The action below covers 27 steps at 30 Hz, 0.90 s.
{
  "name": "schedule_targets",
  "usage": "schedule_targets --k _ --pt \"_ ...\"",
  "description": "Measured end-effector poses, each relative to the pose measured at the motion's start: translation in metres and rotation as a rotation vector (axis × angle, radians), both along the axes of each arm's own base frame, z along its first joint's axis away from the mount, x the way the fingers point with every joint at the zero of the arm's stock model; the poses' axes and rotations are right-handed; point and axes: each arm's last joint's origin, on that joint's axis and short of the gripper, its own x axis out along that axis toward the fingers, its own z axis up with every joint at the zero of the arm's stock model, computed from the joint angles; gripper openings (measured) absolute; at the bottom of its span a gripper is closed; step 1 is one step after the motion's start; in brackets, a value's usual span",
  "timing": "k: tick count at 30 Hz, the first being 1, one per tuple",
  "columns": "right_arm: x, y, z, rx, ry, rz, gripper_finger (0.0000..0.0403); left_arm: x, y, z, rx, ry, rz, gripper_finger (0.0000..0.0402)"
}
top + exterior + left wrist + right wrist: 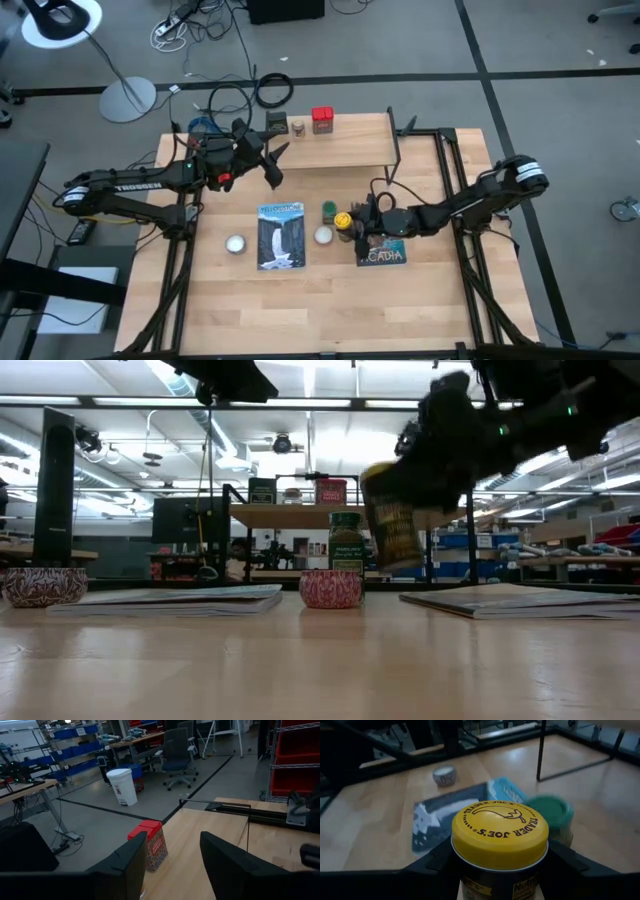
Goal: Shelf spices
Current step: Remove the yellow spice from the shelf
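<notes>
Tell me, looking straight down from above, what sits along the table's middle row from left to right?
Small white-topped tin → flat waterfall picture book → green-lidded jar → yellow-capped jar gripped in the right tool → teal picture book.

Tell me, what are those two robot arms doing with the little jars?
They are putting spices on a shelf. The right pincer holds the yellow-capped jar, lifted off the table and tilted. The green jar waits on the table beside it. The red tin, a small brown jar and a dark tin already stand on the shelf. The left pincer hangs open and empty over the shelf's end, near them.
</notes>
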Motion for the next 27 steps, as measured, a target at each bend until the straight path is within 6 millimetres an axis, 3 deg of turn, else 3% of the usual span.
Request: schedule_targets --k 11,27 --pt "0.003 -0.004 -0.023 0.026 -0.008 0.011 0.0207 0.0 0.0 0.0 -0.001 -0.001 0.0 0.0188" --pt "0.004 -0.004 -0.019 0.039 -0.042 0.014 0.0261 0.0 0.0 0.0 -0.001 0.0 0.0 0.0188"
